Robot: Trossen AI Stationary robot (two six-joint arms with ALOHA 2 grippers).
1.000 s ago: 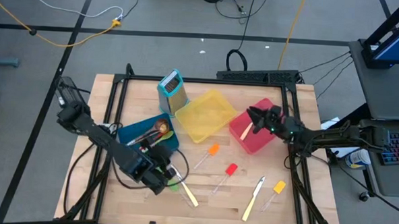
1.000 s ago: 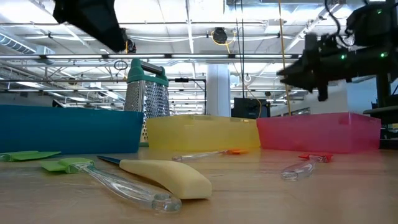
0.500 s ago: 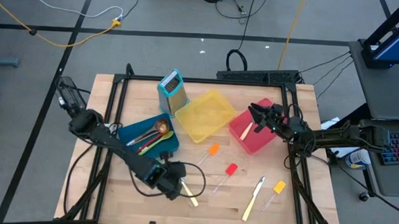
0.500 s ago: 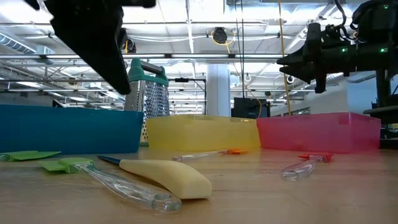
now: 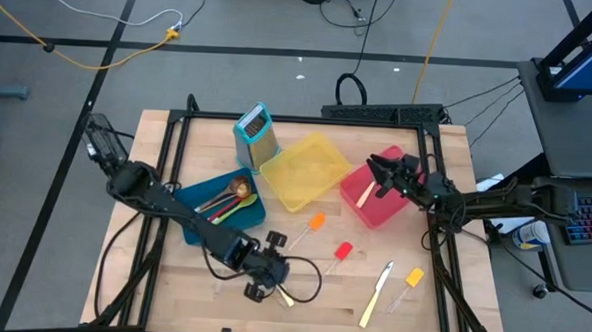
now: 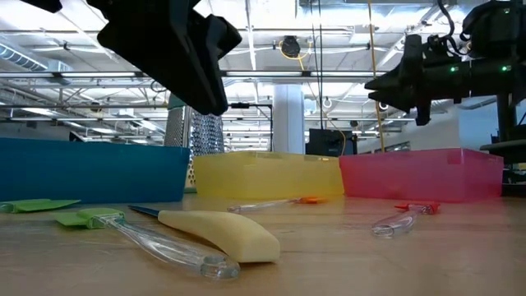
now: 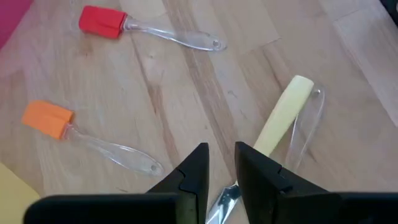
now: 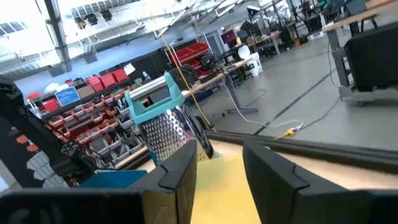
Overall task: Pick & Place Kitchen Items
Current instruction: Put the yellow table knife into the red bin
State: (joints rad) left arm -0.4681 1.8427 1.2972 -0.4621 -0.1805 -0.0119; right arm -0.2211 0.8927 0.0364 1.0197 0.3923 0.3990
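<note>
The left gripper [image 5: 267, 275] hangs low over the near middle of the table [image 5: 439, 322], above the blade end of a cream knife [image 7: 278, 120] that lies on the wood with a clear spatula handle [image 7: 305, 129] just beside it; its fingers [image 7: 194, 171] stand a little apart with nothing between them, and the knife's metal blade shows in the gap below. In the low view this knife [image 6: 220, 233] lies nearest the camera, next to a green spatula [image 6: 92, 219]. To its right on the bare wood lie an orange spatula [image 5: 312, 225], a red spatula [image 5: 340, 253], a second cream knife [image 5: 376, 294] and a yellow spatula [image 5: 411, 279], all apart from one another. The blue bin [image 5: 257, 210], left of centre, holds several spoons [image 5: 225, 198], wooden, red and green. The yellow bin [image 5: 298, 174] sits in the middle and the red bin [image 5: 380, 212] to its right, with a pale stick-like item [image 5: 365, 194] lying in the red one. The grater [image 5: 256, 133] stands upright at the far side, behind the blue and yellow bins. The right gripper [image 5: 381, 175] hovers above the red bin, its fingers [image 8: 180, 174] parted and holding nothing.
</note>
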